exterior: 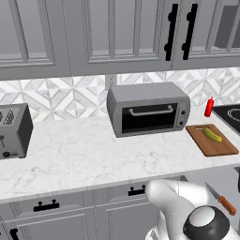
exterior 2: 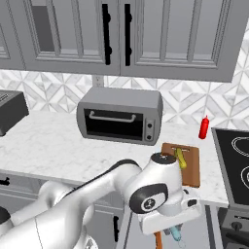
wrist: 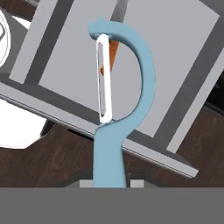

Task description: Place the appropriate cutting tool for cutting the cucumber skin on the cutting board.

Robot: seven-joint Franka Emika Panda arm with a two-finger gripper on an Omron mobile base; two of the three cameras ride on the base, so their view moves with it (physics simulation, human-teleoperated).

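My gripper (wrist: 109,183) is shut on the handle of a light blue peeler (wrist: 124,78), whose white blade points away from the hand. In the right base view the gripper (exterior 2: 174,232) hangs low in front of the cabinets, below the counter edge, with the peeler (exterior 2: 176,235) in it. The brown cutting board (exterior: 220,146) (exterior 2: 193,171) lies on the counter right of the toaster oven. The yellow-green cucumber (exterior: 212,134) (exterior 2: 180,158) rests on it. A knife with an orange handle (exterior: 221,200) (wrist: 113,50) sits below counter height, beyond the peeler.
A grey toaster oven (exterior: 147,108) (exterior 2: 119,115) stands at the back of the marble counter, with a toaster (exterior: 14,131) far left. A red bottle (exterior: 209,107) (exterior 2: 204,128) stands by the wall, next to the black stove top (exterior 2: 233,165). An open grey drawer and dark wood floor fill the space beyond the hand.
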